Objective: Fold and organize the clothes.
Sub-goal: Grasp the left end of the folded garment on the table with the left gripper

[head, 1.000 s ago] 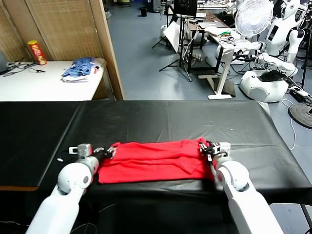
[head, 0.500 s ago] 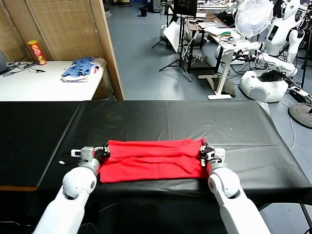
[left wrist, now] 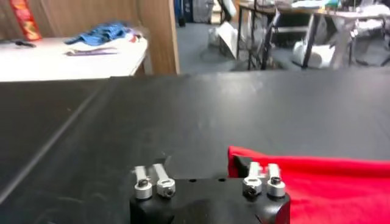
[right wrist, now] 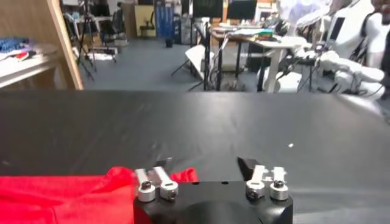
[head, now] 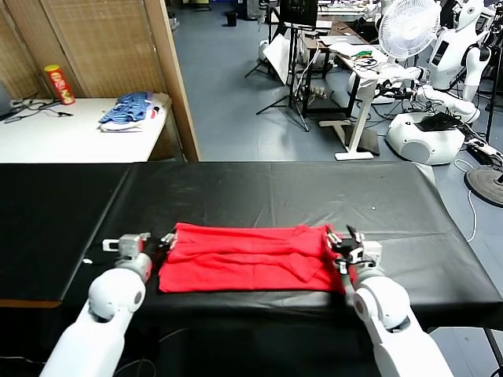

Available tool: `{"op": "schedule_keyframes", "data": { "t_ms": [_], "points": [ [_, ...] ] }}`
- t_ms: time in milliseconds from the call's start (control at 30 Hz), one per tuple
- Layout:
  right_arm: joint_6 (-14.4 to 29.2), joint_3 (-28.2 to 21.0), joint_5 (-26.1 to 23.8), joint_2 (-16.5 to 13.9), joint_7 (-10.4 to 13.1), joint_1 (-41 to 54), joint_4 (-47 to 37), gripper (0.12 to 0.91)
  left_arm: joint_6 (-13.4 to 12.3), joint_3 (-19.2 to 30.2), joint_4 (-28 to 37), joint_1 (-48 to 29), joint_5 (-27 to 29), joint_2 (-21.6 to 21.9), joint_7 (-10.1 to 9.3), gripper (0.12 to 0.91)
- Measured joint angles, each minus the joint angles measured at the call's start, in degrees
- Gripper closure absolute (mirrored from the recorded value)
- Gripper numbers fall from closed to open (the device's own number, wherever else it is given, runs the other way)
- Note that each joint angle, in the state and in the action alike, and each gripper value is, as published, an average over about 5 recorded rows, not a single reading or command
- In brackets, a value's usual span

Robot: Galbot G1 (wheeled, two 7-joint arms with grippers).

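The red T-shirt (head: pixel 247 258) lies folded into a flat band on the black table (head: pixel 314 188), between the left gripper (head: pixel 161 239) and right gripper (head: pixel 346 245). Both stand released at its ends, holding nothing. This fold seems done; next calls for regrasping the ends, probably to fold crosswise.

The left tool (left wrist: pixel 207 173) stands open over the black table (left wrist: pixel 183 115), one finger just above the red T-shirt's (left wrist: pixel 323 185) corner.

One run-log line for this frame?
left gripper: open, at shirt's left end | right gripper: open, at right end | shirt: flat on table
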Motion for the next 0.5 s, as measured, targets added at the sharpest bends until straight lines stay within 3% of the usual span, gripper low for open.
{"op": "schedule_keyframes", "data": {
  "t_ms": [133, 300, 500],
  "points": [
    [0.2, 0.4, 0.1, -0.1, -0.2, -1.7, 1.9, 0.228, -0.1, -1.8, -2.2, 1.9, -4.8, -0.5, -1.45, 0.237],
    [0.3, 0.4, 0.2, 0.1, -0.3, -2.7, 2.9, 0.227, -0.2, -3.9, -5.2, 5.1, -10.3, -2.4, -2.33, 0.232],
    [0.4, 0.3, 0.3, 0.1, -0.6, -3.3, 3.1, 0.227, -0.6, -5.4, -6.3, 7.8, -12.7, -4.4, -2.56, 0.232]
  ]
}}
